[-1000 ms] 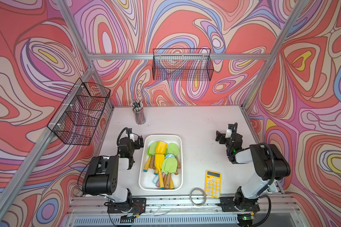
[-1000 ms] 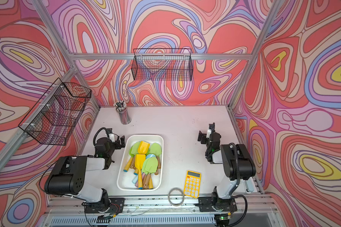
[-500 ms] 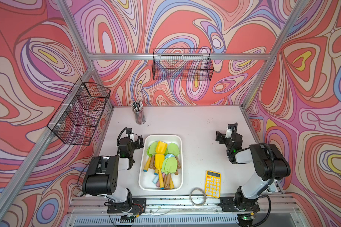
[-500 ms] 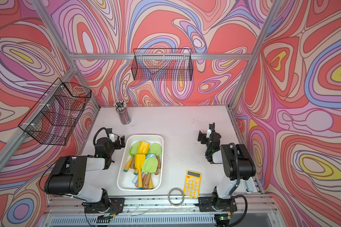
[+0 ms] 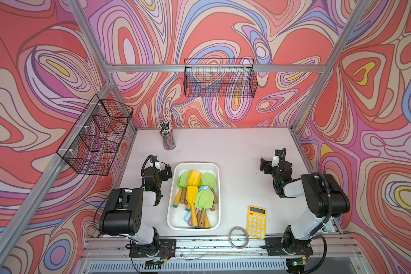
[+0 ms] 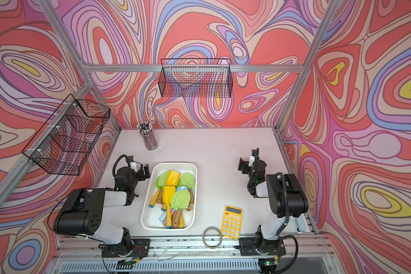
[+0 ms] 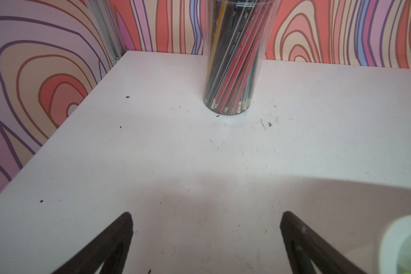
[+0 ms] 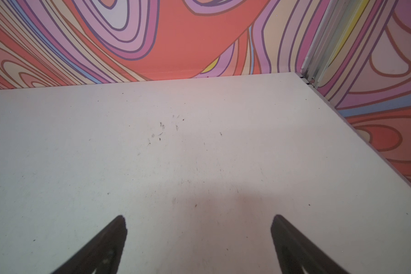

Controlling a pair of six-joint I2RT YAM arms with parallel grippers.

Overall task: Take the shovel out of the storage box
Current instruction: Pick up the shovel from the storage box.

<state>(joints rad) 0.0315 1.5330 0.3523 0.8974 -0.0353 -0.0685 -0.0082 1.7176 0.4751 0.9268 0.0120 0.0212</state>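
Top views: shovels [image 5: 204, 198] all inside storage box [image 5: 176, 221], nothing gripped

- storage box: on the counter [image 5: 235, 147] near the front edge, between the two arms and closer to the left one. It's a shallow white plastic tub, rectangular with rounded corners and a raised rim, long side running front to back.
- contents: loose overlapping pile of toy shovels, blades mostly toward the back end, handles toward the front.
  - yellow shovel [image 5: 194, 176] with a scoop blade on top at the back; second yellow shovel [image 5: 191, 195] just in front of it.
  - green shovels [image 6: 187, 178] have flat pointed blades; at least three show.
  - light-blue blade [image 5: 203, 188] pokes out from under the green.
  - handles are wood-coloured or yellow, and a few pastel ends reach toward the front wall.
  - exact count: cannot tell, too much overlap.
- left end effector [image 7: 205, 214]: jaws spread wide with nothing between them, over bare counter just beside the box's back left corner, pointing at the pencil cup [image 7: 231, 71]. The box corner shows blurred at the edge of the left wrist view, with green inside.
- right end effector [image 8: 199, 217]: jaws spread wide, nothing held, over bare counter well apart from the box on its right, facing the back wall.
- yellow calculator [image 5: 256, 221] and tape ring [image 5: 238, 237]: at the front edge right of the box, not touching it.
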